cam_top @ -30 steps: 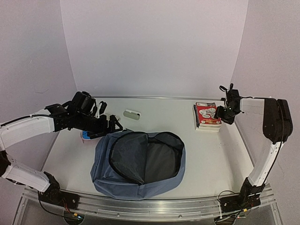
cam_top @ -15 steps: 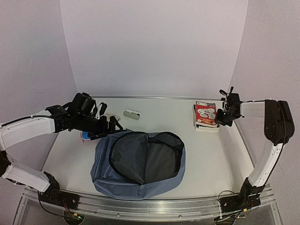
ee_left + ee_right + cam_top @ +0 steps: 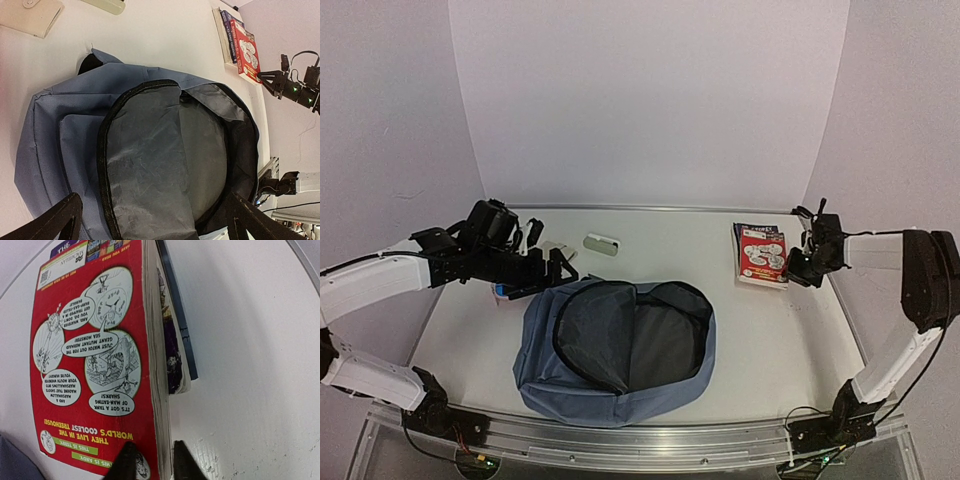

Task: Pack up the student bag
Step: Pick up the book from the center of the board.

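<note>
Student bag point(image 3: 620, 350), dusty-blue soft backpack, is lying flat just beside and below the wide-spread left pincer point(image 3: 552, 252), well apart from the right pincer point(image 3: 798, 262). Main compartment is gaping unzipped, black-edged, showing grey lining.

A robotics lab test booth is shown. A white table point(image 3: 770, 340) is enclosed by plain pale walls point(image 3: 650, 100). A left arm point(image 3: 370, 280) and right arm point(image 3: 920, 270) are bolted to a metal rail point(image 3: 620, 445), with wires point(image 3: 468, 452) left exposed.
</note>
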Available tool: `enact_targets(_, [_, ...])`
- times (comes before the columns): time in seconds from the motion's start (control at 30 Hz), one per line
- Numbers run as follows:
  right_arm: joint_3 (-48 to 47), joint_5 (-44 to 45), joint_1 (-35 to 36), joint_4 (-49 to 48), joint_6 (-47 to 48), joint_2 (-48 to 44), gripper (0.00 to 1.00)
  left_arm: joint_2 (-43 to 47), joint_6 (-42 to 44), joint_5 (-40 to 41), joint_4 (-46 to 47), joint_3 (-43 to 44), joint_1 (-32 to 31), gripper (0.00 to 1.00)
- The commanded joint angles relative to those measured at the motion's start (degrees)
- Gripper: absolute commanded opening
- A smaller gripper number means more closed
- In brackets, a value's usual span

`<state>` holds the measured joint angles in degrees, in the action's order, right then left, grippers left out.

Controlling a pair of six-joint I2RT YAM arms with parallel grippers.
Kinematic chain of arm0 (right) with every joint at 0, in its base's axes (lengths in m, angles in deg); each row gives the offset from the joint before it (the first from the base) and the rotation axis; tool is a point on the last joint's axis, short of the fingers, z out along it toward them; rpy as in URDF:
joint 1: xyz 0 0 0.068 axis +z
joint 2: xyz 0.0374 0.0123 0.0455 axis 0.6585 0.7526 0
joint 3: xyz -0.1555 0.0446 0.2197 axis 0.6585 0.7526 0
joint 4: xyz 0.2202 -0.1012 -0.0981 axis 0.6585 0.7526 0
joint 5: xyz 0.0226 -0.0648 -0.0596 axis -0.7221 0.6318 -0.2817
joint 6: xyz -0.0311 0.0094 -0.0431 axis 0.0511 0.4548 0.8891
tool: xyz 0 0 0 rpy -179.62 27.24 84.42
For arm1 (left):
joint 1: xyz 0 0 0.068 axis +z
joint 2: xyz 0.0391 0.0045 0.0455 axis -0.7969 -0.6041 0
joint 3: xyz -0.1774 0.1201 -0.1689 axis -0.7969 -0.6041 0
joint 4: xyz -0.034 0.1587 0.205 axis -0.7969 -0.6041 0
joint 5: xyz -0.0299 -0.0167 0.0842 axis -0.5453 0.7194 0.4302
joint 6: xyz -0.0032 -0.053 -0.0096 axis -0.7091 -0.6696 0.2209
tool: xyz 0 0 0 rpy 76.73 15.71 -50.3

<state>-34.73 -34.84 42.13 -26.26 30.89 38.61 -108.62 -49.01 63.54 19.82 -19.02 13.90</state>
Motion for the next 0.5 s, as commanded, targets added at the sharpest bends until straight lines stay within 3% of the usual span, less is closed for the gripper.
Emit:
enact_targets(0.0, [1.7,-1.9,0.3,1.0,-1.5,-1.8,0.60,1.2,0.7,0.6,0.5,-0.4,0.4,1.00])
enact_targets(0.13, [2.9,-3.0,-0.2,-1.8,-2.4,-1.8,0.82,2.0,0.3,0.5,0.6,-0.7,0.3,1.00])
enact_targets(0.47, [7.1,-18.4,-4.7,-14.2,-5.1,1.7,0.85,4.4,0.0,1.6,-1.3,-0.8,0.4,1.00])
